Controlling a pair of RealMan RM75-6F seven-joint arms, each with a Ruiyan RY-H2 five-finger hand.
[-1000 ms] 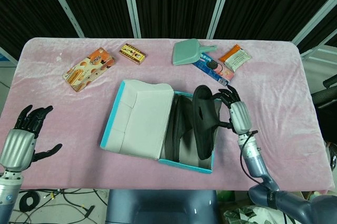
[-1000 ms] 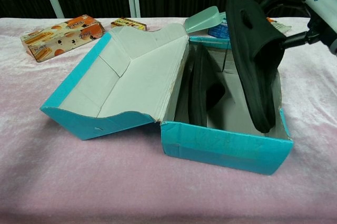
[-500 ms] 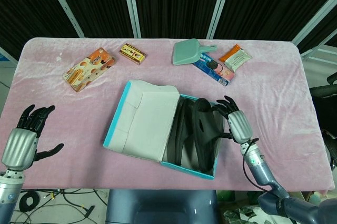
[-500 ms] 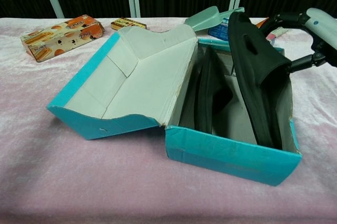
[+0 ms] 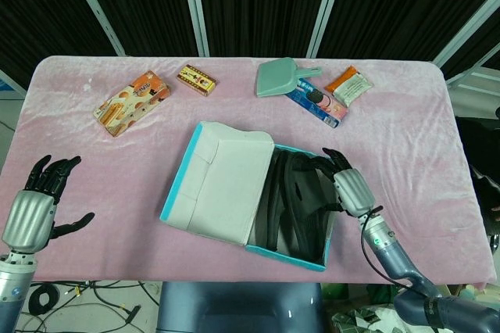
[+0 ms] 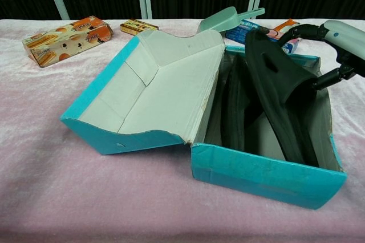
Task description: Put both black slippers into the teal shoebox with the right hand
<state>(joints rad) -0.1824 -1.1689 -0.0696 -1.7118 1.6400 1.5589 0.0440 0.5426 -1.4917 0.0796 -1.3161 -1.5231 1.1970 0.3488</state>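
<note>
The teal shoebox [image 5: 291, 252] stands open near the table's front edge, its grey-lined lid [image 5: 223, 186] folded out to the left. One black slipper [image 5: 276, 200] stands on edge inside it. The second black slipper [image 5: 307, 196] leans inside the box on the right side, toe end up. My right hand [image 5: 349, 187] is on that toe end at the box's right wall, fingers hooked over the top and thumb underneath. In the chest view the same hand [image 6: 336, 40] holds the slipper [image 6: 279, 97] inside the box. My left hand [image 5: 35, 206] hovers at the front left, fingers spread, holding nothing.
Along the back lie an orange snack box [image 5: 131, 102], a small yellow box [image 5: 196, 79], a teal dustpan [image 5: 280, 77], a blue packet [image 5: 316, 104] and an orange packet [image 5: 348, 85]. Pink cloth covers the table [image 5: 406, 145].
The right hand has lowered the second slipper from above the box down into it. The shoebox has slid a little to the right and toward the front edge. The left hand stays still.
</note>
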